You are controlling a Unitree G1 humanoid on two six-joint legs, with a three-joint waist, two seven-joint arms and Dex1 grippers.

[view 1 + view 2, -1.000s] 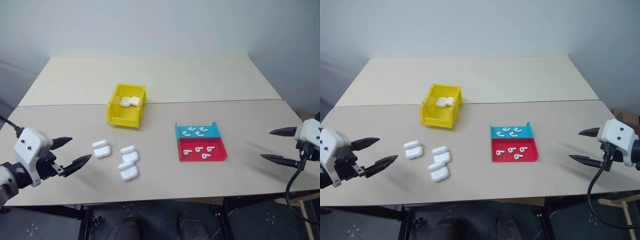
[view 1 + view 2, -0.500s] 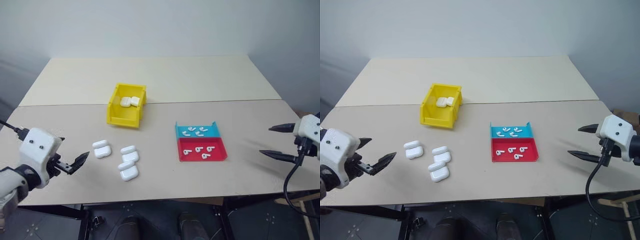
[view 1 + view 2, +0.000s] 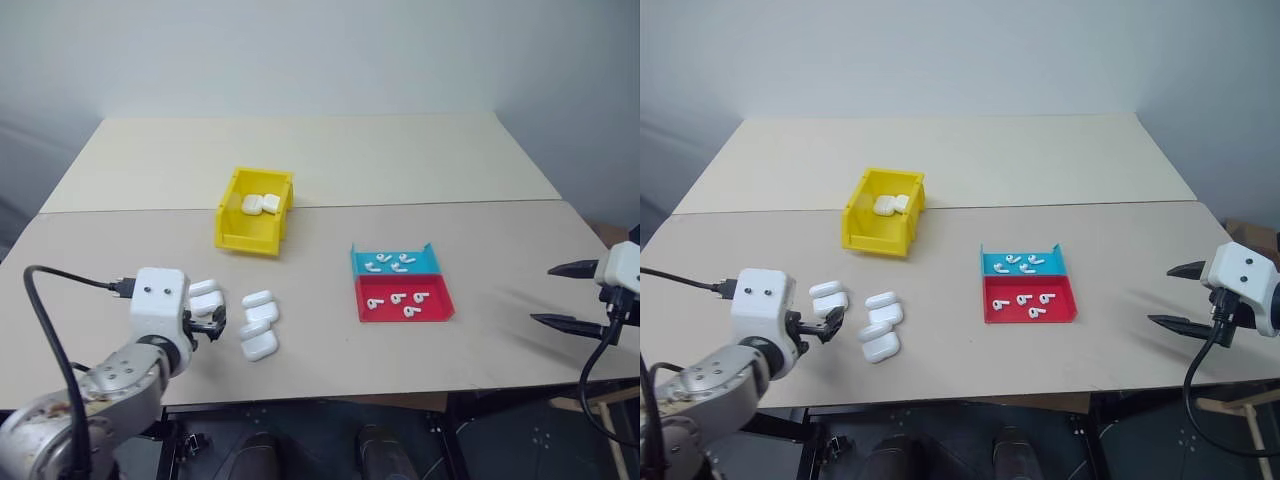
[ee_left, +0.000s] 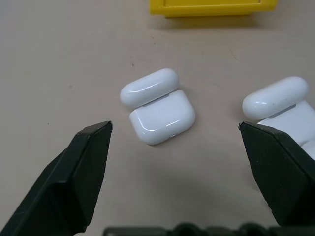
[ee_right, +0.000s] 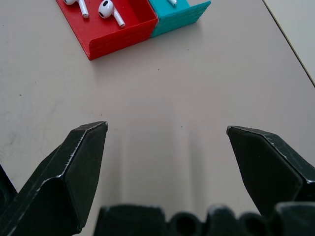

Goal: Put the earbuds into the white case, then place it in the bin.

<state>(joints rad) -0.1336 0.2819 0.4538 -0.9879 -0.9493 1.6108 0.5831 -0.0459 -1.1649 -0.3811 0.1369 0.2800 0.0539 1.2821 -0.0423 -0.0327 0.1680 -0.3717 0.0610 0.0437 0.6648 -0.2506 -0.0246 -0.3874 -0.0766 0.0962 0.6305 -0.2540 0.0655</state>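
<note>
**Now lining up on an open case, both pincers spread wide**

Right now the white case (image 4: 157, 106) is lying with its lid flipped open on the table (image 3: 330, 160), the leftmost of a small cluster of identical cases (image 3: 258, 325). The left gripper (image 4: 174, 142) is hovering just short of it, fingers standing wide apart with the case framed between them and nothing clamped. A neighbouring case is sitting just beside the far fingertip, touching the view's edge.

The earbuds (image 3: 396, 299) are waiting in the red-and-blue tray (image 3: 436, 313), well apart from the cases. The bin (image 3: 252, 232) is sitting beyond the cluster, two cases already lying inside.

The right gripper (image 5: 167, 132) is hanging over bare table near the tray, fingers likewise spread, empty.

Risks from here, as I'm reading it: that glossy rounded shell could be squirting out sideways under a pinch, the open lid could be snapping shut or getting caught, and the crowded neighbour could be getting nudged by the far finger. Those tiny earbuds are looking awkward for such broad fingertips too.
</note>
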